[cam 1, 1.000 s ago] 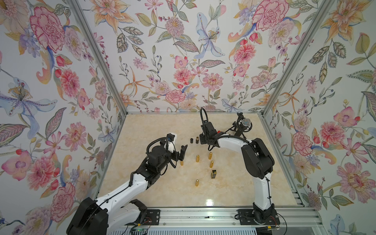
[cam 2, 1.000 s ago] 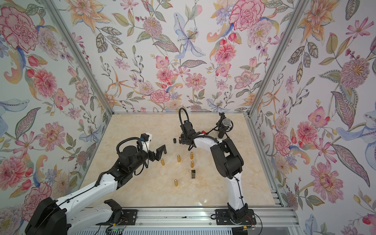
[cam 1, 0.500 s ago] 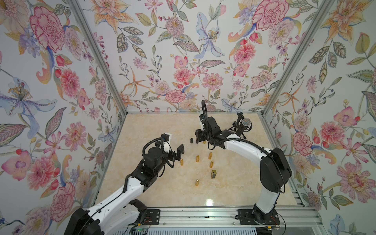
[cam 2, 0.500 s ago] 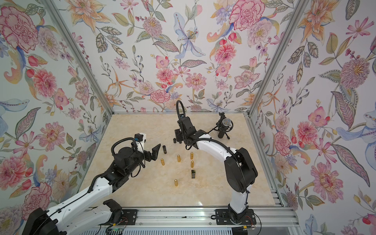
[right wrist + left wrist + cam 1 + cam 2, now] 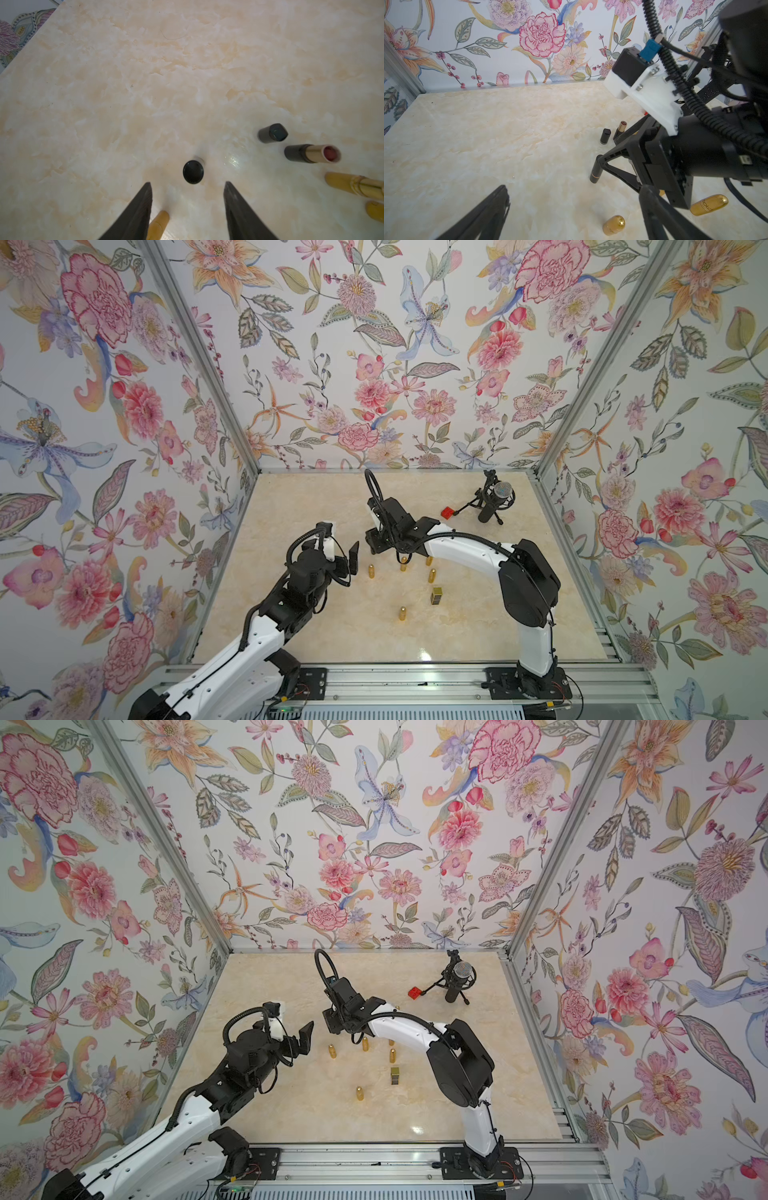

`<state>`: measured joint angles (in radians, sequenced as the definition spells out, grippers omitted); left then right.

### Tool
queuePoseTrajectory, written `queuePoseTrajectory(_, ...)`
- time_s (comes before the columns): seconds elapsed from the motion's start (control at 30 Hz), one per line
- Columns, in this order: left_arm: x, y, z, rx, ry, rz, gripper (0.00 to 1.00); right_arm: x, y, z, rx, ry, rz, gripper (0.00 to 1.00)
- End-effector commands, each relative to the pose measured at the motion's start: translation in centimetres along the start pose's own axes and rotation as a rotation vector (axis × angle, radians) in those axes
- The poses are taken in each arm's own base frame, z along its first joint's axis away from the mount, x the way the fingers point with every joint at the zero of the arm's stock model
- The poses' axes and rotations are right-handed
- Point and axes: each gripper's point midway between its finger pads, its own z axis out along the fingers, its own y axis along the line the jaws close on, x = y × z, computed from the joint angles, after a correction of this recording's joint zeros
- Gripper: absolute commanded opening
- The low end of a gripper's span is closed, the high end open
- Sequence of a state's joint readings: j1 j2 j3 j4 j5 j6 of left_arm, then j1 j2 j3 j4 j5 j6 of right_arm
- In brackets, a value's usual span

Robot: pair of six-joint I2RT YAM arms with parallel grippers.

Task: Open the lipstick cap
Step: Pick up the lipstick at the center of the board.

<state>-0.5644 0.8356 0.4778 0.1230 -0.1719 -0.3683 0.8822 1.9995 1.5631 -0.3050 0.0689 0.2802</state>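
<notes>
From above, my right arm (image 5: 457, 543) hid the black lipstick (image 5: 193, 172); gold tubes (image 5: 353, 184) ran off the right wrist view.

Bright, even, diffuse light fills the booth and leaves only faint, soft shadows on the table (image 5: 291, 510). A small glare spot sits near the table's front edge in both top views, and another shows in the right wrist view. That view is soft, with the near fingers (image 5: 135, 214) and gold tubes (image 5: 353, 182) blurred, while the left wrist view bows at its edges.

Marble tabletop (image 5: 311, 510): gold lipsticks (image 5: 371, 571), black lipstick (image 5: 193, 172), cap (image 5: 272, 133), mic (image 5: 492, 499), red block (image 5: 448, 512).
</notes>
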Motion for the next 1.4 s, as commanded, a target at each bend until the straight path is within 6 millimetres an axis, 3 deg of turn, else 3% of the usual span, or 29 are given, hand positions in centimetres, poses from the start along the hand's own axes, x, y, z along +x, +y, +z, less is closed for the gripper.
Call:
queuePoseTrajectory(0.0,0.6,1.1,0.0,-0.048,0.004,-0.024,0.99,0.2,-0.1,1.1,0.036,0.025,0.005,0.57)
queuePoseTrajectory(0.37,0.9,1.1,0.3,-0.045,0.006,-0.02,0.99,0.7,-1.0,3.5,0.103,0.051,0.002,0.42)
queuePoseTrajectory(0.63,1.1,1.1,0.5,-0.041,0.011,-0.022,0.99,0.9,-0.9,4.4,0.1,0.065,-0.012,0.38)
queuePoseTrajectory(1.37,0.9,1.6,0.3,-0.043,0.003,-0.03,0.99,0.6,-1.1,4.2,0.129,0.065,-0.035,0.24)
